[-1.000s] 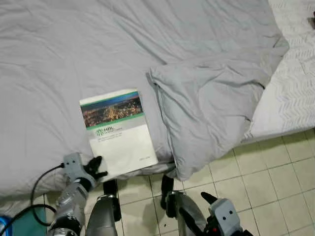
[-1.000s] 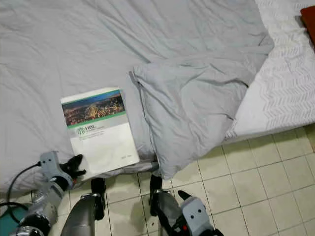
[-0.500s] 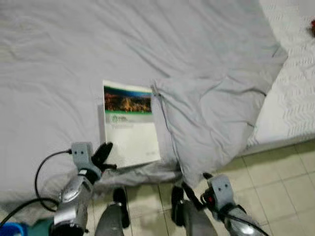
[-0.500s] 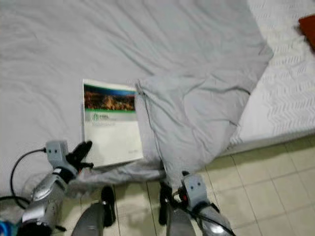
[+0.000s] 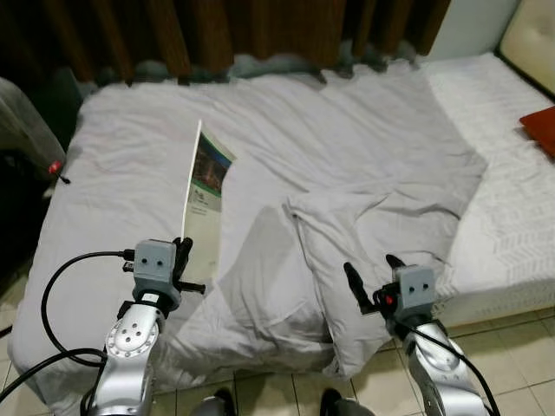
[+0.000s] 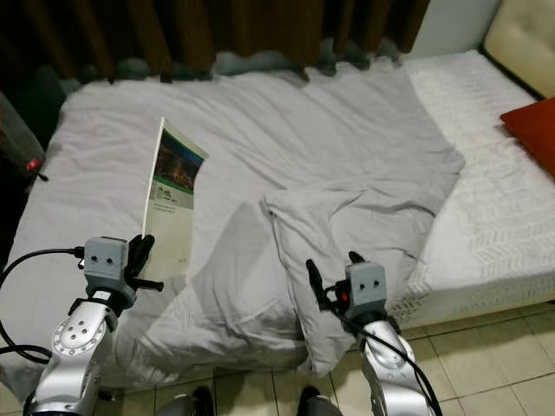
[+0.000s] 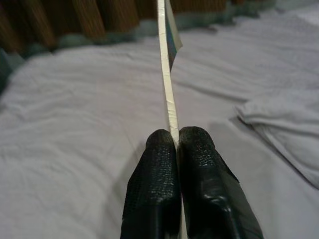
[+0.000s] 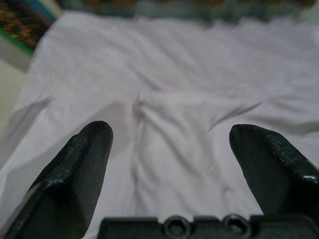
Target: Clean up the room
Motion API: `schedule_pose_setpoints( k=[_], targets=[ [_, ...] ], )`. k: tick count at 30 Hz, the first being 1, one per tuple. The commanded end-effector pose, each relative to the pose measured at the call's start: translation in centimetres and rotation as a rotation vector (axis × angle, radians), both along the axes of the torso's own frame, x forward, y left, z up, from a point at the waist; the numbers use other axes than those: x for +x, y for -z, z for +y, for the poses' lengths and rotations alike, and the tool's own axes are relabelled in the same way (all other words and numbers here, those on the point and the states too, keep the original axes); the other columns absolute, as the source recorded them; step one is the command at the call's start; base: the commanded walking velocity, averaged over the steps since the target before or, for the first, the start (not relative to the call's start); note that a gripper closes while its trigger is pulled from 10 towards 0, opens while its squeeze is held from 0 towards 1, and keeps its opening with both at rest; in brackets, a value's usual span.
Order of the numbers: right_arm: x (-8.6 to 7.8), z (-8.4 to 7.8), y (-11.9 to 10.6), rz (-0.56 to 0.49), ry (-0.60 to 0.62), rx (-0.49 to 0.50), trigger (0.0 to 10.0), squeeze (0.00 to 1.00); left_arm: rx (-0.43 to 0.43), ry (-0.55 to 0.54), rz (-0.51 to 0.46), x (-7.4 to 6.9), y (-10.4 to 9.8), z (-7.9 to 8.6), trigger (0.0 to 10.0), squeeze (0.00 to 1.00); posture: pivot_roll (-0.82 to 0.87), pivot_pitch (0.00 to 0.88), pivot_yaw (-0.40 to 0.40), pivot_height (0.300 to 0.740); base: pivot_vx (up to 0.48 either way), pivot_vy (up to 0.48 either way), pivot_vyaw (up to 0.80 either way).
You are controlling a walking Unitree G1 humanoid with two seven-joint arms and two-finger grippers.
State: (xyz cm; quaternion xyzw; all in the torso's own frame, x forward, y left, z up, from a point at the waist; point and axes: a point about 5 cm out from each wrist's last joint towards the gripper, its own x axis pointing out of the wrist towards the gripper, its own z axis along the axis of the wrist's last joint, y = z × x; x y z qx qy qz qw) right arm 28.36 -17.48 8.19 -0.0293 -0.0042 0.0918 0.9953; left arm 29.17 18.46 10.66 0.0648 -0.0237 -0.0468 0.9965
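A thin white booklet (image 5: 203, 204) with a city photo and green band on its cover stands upright on its edge above the grey blanket (image 5: 347, 156). My left gripper (image 5: 185, 260) is shut on its lower corner. In the left wrist view the booklet's edge (image 7: 168, 79) runs straight out from between the two black fingertips (image 7: 154, 169). My right gripper (image 5: 371, 276) is open over the folded-back corner of the blanket (image 5: 364, 251), holding nothing. The right wrist view shows its fingers (image 8: 75, 169) wide apart above the rumpled grey cloth.
The bed's white mattress (image 5: 512, 217) lies bare on the right, with a red cushion (image 5: 542, 128) at its edge. Brown curtains (image 5: 234, 30) hang behind the bed. A dark object with a red light (image 5: 35, 165) stands at the left. Tiled floor (image 5: 520, 338) lies below.
The camera has tilted up, showing the whole bed. My left gripper has lifted the booklet from lying flat to standing on edge. The right gripper has risen over the blanket.
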Motion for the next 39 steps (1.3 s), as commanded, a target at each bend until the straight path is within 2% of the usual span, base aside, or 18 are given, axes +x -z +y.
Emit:
schedule_pose_setpoints(
  k=[1, 2, 7, 11, 15, 22, 27, 30, 35, 39],
  targets=[
    [0.6, -0.5, 0.0, -0.007, 0.034, 0.007, 10.0, 0.00, 0.021, 0.006, -0.024, 0.2, -0.4, -0.9, 0.0, 0.00, 0.06, 0.000, 0.000, 0.740, 0.000, 0.000, 0.00],
    [1.0, -0.4, -0.4, -0.021, 0.032, 0.009, 10.0, 0.00, 0.021, 0.001, -0.019, 0.3, -0.3, -1.2, 10.0, 0.00, 0.06, 0.000, 0.000, 0.740, 0.000, 0.000, 0.00],
    [1.8, 0.2, -1.3, -0.059, 0.015, 0.000, 10.0, 0.00, 0.043, -0.017, -0.017, 0.3, 0.1, -2.2, 10.0, 0.00, 0.06, 0.000, 0.000, 0.740, 0.000, 0.000, 0.00],
    [1.8, -0.1, -0.6, -0.035, 0.025, 0.017, 10.0, 0.00, -0.018, -0.078, 0.035, -0.2, 1.3, -2.6, 10.0, 0.00, 0.05, 0.000, 0.003, 0.740, 0.000, -0.360, 0.00],
    [1.7, -0.2, 0.0, -0.015, 0.027, 0.022, 10.0, 0.00, -0.006, -0.055, 0.049, -0.3, 1.8, -3.4, 10.0, 0.00, 0.05, 0.000, 0.008, 0.740, 0.000, -0.480, 0.00],
    [1.7, -0.2, 0.6, -0.002, 0.015, -0.006, 10.0, 0.00, 0.042, -0.058, 0.068, 0.9, 2.3, -2.2, 10.0, 0.00, 0.02, 0.000, 0.018, 0.740, 0.000, -0.480, 0.00],
    [1.0, -0.5, 1.4, 0.019, 0.007, -0.022, 10.0, 0.00, 0.062, -0.012, 0.088, 0.6, 3.2, -2.7, 10.0, 0.00, 0.01, 0.000, 0.023, 0.740, 0.000, -0.480, 0.00],
    [0.9, -0.5, 1.7, 0.032, -0.005, -0.032, 10.0, 0.00, 0.038, -0.063, 0.110, 0.7, 3.6, -2.1, 10.0, 0.00, 0.01, 0.000, 0.023, 0.740, 0.000, -0.480, 0.00],
    [1.1, -0.5, 1.9, 0.045, -0.013, -0.037, 10.0, 0.00, 0.032, -0.071, 0.112, 0.7, 3.8, -2.2, 10.0, 0.00, 0.01, 0.000, 0.017, 0.740, 0.000, -0.480, 0.00],
    [0.4, -0.2, 2.7, 0.078, -0.050, -0.032, 10.0, 0.00, 0.026, -0.100, 0.070, 0.1, 3.2, -1.6, 10.0, 0.00, 0.02, 0.000, 0.007, 0.740, 0.000, -0.480, 0.00]
  ],
)
